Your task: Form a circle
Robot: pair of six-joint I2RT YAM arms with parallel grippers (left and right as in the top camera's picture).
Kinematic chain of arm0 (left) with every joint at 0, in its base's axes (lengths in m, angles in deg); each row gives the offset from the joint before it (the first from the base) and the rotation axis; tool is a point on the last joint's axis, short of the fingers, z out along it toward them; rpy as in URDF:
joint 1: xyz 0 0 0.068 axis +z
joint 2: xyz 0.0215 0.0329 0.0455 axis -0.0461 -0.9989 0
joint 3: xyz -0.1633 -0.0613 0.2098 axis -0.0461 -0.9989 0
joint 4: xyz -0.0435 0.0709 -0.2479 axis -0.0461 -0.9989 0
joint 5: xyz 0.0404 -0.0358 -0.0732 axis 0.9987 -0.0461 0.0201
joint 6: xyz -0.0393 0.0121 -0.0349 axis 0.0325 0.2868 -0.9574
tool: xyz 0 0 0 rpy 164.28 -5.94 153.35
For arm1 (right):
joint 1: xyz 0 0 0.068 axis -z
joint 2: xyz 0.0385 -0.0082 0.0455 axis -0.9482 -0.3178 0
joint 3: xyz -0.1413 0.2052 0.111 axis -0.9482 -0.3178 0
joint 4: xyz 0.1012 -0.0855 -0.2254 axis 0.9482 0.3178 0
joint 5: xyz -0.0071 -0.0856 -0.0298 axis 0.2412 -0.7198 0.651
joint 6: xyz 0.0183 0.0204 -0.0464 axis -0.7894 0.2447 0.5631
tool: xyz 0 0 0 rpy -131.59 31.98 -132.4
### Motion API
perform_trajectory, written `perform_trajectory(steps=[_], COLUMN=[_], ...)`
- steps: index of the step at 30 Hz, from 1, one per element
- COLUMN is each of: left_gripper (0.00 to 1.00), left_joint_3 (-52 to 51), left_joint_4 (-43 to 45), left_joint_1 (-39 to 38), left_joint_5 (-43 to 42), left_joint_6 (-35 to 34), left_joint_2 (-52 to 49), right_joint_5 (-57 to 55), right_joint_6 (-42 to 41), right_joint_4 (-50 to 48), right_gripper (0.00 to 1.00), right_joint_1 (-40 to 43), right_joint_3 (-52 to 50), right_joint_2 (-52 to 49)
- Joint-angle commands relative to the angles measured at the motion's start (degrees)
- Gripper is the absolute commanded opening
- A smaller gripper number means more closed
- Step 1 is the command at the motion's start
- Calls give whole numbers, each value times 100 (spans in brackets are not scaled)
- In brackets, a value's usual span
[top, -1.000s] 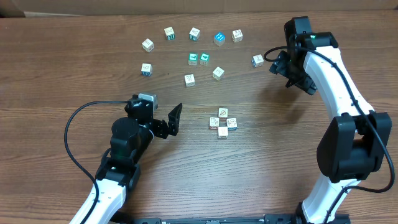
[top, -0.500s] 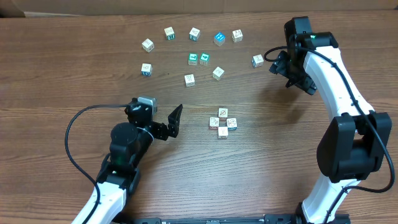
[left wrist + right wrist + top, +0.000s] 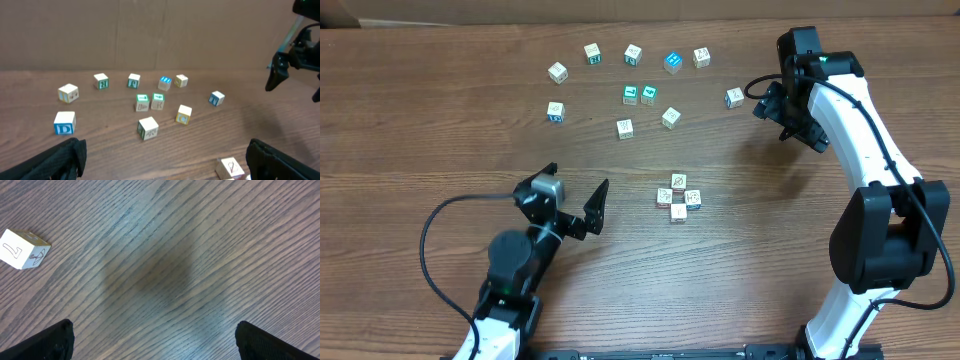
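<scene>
The circle point(image 3: 678, 197) is a tight ring of four small whitish cubes at the table's middle, right of centre. My left gripper point(image 3: 578, 178) stands open to its left, well apart from it, with nothing between its fingers. In the left wrist view the left gripper point(image 3: 165, 170) shows dark fingers point(image 3: 55, 160) at both lower corners, and one cube of the ring point(image 3: 230, 167) lies just inside the right finger. My right gripper point(image 3: 787, 128) hangs open at the far right, over bare wood. The right wrist view shows the right gripper point(image 3: 155, 345) empty.
Several loose printed cubes lie scattered across the far side of the table, among them two green-lit ones point(image 3: 639, 94) and a blue one point(image 3: 672, 61). One cube point(image 3: 734, 97) sits just left of the right gripper, seen as a white cube point(image 3: 22, 249). A brown board point(image 3: 150, 30) backs the table.
The left arm has drawn back toward the table's near edge, carrying its open gripper slightly down and left. The right arm and all the cubes have stayed put.
</scene>
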Motion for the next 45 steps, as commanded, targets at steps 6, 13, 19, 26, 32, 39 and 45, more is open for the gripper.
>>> perform_trajectory(steps=[6,13,19,26,32,39,45], left_gripper=[99,100,99,100,100,100,100], left_joint_3=[-767,-761,-761,-761,-761,-761,-761], left_joint_4=[590,-57,-841,-1825,-2524,-3751,-4699], left_joint_1=[-7,-9,-7,-9,-11,-11,-11], left_joint_5=[131,175,179,282,439,629,767], left_joint_6=[66,70,72,70,109,111,140], left_joint_2=[597,1134,1665,2542,3115,4186,5410], right_joint_5=[-39,-39,-39,-39,-39,-39,-39], right_joint_6=[-22,-24,-22,-24,-22,-22,-22], right_joint_4=[-15,-15,-15,-15,-15,-15,-15], right_gripper=[100,100,100,100,100,100,100], right_joint_1=[-11,-11,-11,-11,-11,-11,-11], right_joint_3=[103,103,103,103,103,103,103], right_joint_2=[168,168,168,168,168,168,168])
